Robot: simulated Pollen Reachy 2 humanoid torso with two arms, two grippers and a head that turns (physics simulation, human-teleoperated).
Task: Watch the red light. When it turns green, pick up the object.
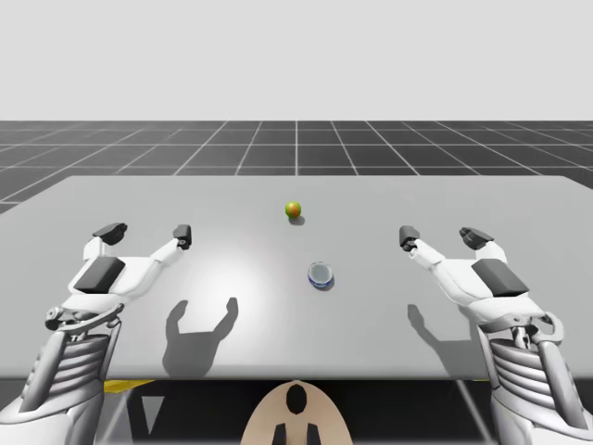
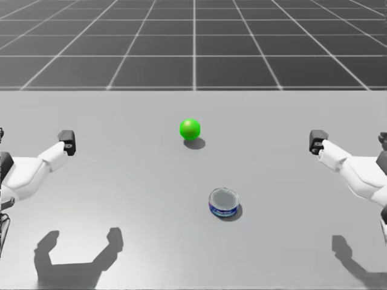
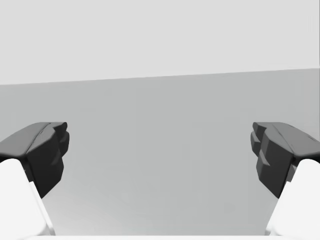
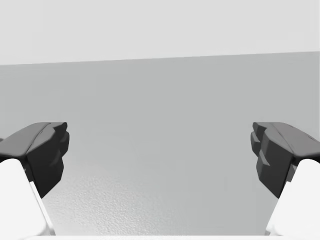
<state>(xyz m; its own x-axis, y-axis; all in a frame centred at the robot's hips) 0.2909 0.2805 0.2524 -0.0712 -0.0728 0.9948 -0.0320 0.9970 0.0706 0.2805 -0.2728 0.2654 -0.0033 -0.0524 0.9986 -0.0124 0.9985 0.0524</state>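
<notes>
Now that the light [image 2: 190, 128] is green: in my head view the small ball reads plain green, so I judge the waiting over and the pick-up due; in the high view it looks more yellow-green.
Blue can [image 2: 223, 202]: low and round, with a silvery top. It stands upright on the table [image 1: 232, 204], on my side of the light and a little to its right, apart from it.
Left gripper [image 1: 146, 234]: released, with its fingers spread wide above bare table, well apart from the can. Nothing lies between them in the left wrist view.
Right gripper [image 1: 442, 237]: also released and spread wide, with bare table ahead of it in the right wrist view. It is well apart from the can, though nearer to it than the left one.
Step in hand: the reach has not begun, and neither arm points at the can.
Next move: I would swing the right arm inward and bring its open fingers down either side of the can's wall. The can is low, so the fingers must come close to the table before they close.
Risk: a low can may slide if one finger touches it first.
</notes>
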